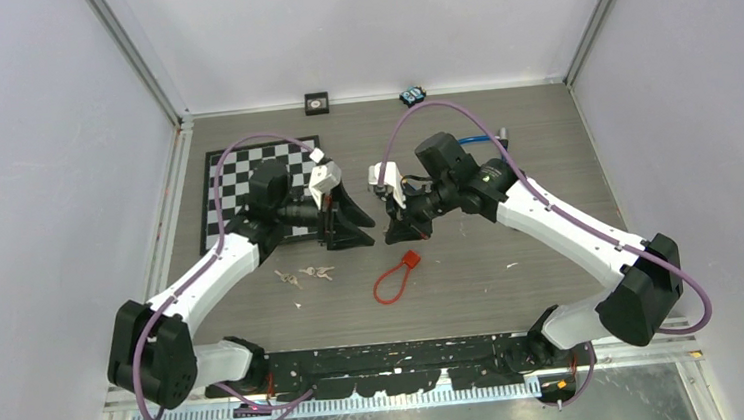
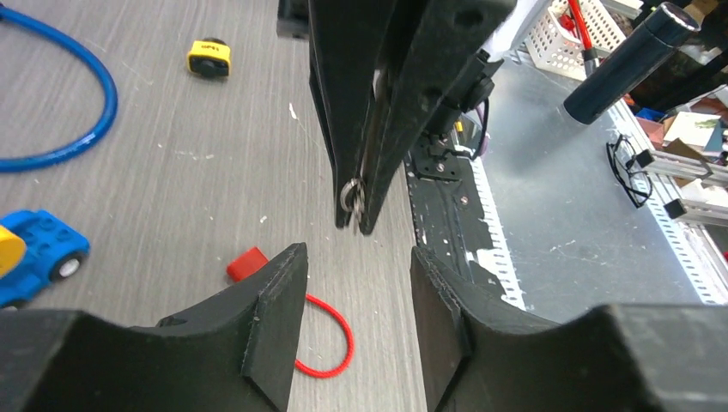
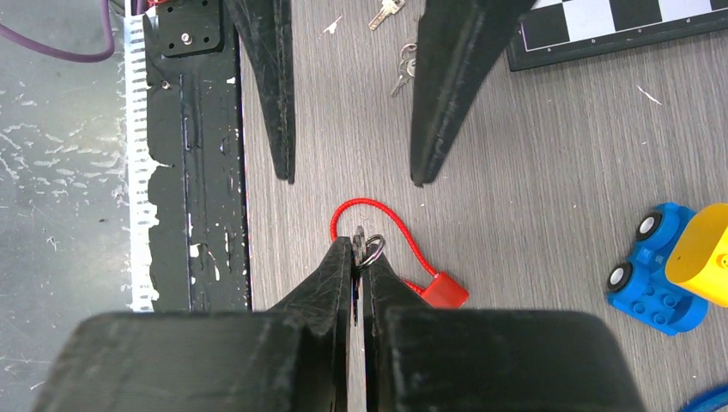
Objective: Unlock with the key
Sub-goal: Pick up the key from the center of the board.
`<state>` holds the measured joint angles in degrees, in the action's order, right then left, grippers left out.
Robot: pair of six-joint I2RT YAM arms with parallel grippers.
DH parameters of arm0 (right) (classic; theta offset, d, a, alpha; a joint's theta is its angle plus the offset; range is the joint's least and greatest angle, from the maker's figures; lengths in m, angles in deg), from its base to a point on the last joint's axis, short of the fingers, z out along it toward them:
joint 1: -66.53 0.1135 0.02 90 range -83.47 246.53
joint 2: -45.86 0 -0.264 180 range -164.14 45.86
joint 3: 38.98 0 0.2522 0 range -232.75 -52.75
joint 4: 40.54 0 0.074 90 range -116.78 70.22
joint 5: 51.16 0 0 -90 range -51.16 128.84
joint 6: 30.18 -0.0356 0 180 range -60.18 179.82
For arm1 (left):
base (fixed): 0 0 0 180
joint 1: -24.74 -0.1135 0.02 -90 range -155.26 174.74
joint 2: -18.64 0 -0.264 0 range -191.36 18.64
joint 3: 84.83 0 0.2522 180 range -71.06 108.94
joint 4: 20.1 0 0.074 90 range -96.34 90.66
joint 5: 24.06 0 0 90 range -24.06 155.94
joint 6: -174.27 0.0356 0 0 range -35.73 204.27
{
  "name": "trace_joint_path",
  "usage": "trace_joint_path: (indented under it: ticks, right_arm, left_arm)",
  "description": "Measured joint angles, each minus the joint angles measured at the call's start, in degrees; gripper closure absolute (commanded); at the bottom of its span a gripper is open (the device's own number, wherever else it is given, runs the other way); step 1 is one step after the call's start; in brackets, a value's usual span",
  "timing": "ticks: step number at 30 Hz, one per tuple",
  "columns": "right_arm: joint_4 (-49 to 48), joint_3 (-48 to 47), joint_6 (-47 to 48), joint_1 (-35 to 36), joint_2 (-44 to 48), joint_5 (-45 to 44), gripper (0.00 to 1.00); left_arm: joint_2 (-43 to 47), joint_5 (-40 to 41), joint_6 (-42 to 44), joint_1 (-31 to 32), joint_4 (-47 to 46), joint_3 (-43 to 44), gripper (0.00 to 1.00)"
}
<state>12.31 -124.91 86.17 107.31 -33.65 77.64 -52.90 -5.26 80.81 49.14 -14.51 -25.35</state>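
Desk of grey wood grain is carrying a red cable padlock at centre frame in the top view, with loose silver keys lying to its left. The left end effector and right end effector are facing each other higher in the frame.

In the left wrist view, the left end effector is standing open, gripping nothing. The right end effector, at upper centre, is pinching a small silver key ring.

In the right wrist view, its closed fingers are clamping that ring over the padlock's red loop.
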Motion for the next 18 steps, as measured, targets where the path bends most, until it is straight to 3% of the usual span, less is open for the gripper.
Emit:
trace_joint_path:
  ticks: [5,9,18]
  right_arm:
    - [0.0,0.0,-0.6,0.0,0.0,0.0,1.0]
    - [0.0,0.0,-0.9,0.0,0.0,0.0,1.0]
    - [-0.1,0.0,-1.1,0.0,0.0,0.0,1.0]
  left_arm:
    - [-2.5,1.5,1.0,2.1,1.4,4.2,0.54]
    - [-3.3,2.3,1.5,3.3,3.0,4.4,0.63]
    - [-4.4,3.7,2.5,4.3,4.3,4.7,0.72]
